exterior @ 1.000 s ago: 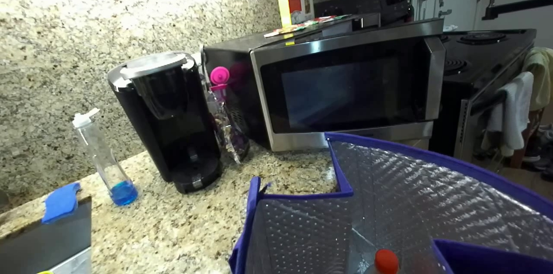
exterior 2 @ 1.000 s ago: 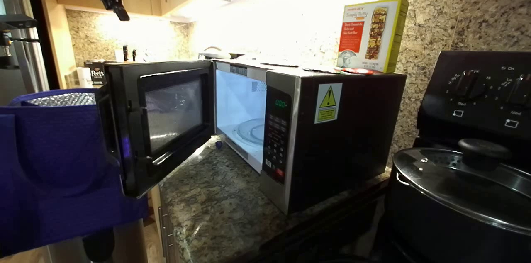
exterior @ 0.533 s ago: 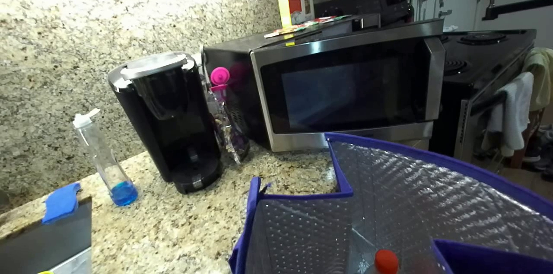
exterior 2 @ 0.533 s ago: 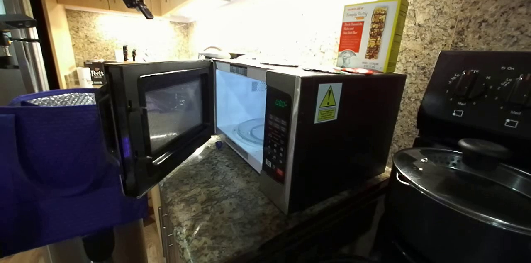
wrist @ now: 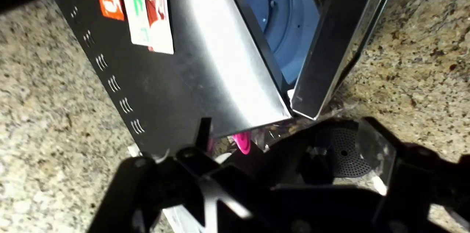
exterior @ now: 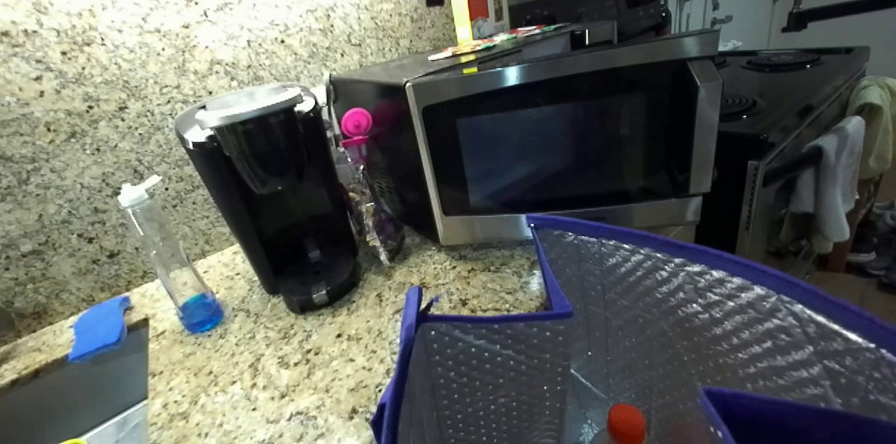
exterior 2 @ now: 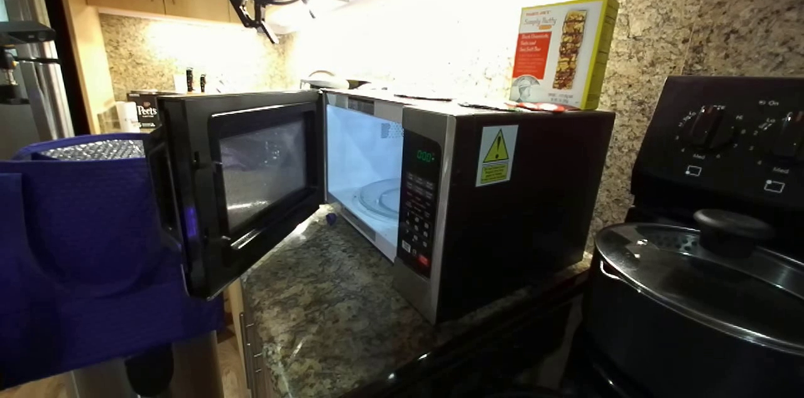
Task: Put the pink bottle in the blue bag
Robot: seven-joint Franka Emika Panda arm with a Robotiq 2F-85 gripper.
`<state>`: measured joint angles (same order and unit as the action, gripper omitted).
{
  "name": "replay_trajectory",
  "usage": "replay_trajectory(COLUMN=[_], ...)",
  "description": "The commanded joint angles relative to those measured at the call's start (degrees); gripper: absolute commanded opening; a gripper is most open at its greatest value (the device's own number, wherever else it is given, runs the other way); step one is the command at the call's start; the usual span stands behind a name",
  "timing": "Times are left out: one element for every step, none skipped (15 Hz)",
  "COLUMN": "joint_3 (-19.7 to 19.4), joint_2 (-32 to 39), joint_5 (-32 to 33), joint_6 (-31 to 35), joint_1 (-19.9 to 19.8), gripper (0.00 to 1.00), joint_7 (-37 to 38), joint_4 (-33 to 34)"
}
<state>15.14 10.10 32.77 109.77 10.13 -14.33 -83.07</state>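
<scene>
Pink bottle (exterior: 356, 125): only the upper part is plain to see, between the black coffee maker (exterior: 266, 171) on the left and the microwave (exterior: 560, 143) on the right. Lower down, crinkled clear wrapping (exterior: 371, 227) makes it hard to make out; whether that lies around it or in front, I cannot tell. The wrist view gives just a little pink past the microwave's edge. Near, at right, the blue bag (exterior: 658, 318) is cut off below, a red cap (exterior: 626, 423) inside it. The gripper (wrist: 287, 132) hangs in free air, fingers spread wide apart. Bright magenta, the bottle has a round, wide top over a narrower neck.
</scene>
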Motion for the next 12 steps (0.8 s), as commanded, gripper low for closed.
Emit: replay_trajectory(joint_3=[-0.52,-0.51,-0.55,-0.13,-0.17,-0.21,-0.21,-0.24,-0.26,-0.12,-0.16,0.21], joint_2=[9.65,11.34,12.14,9.08,10.48,11.36,11.75,11.85,11.84,12.39,13.26,14.85], joint_5=[-2.87,-3.95,-4.94,-2.50,-3.17,-3.33,-3.37,-3.39,-3.42,-3.39,-2.83,-3.60], joint_6=[-0.72,-0.71,-1.58,-0.03,-0.06,-0.08,-0.10,-0.13,-0.15,0.20,0.24,0.89], joint_1=[3.06,3.60,3.98,3.06,3.48,3.68,3.72,3.71,3.71,3.45,3.43,2.93], gripper=[1.00,1.00,1.00,1.00,1.00,1.00,1.00,1.00,1.00,1.00,1.00,1.00], joint_7=[-10.87,-13.65,-16.77,-10.28,-12.27,-13.22,-13.67,-14.01,-14.29,-16.26,-17.86,-20.59], joint_4=[11.50,13.27,14.20,9.17,10.62,11.57,12.07,12.34,12.51,12.74,13.45,14.90])
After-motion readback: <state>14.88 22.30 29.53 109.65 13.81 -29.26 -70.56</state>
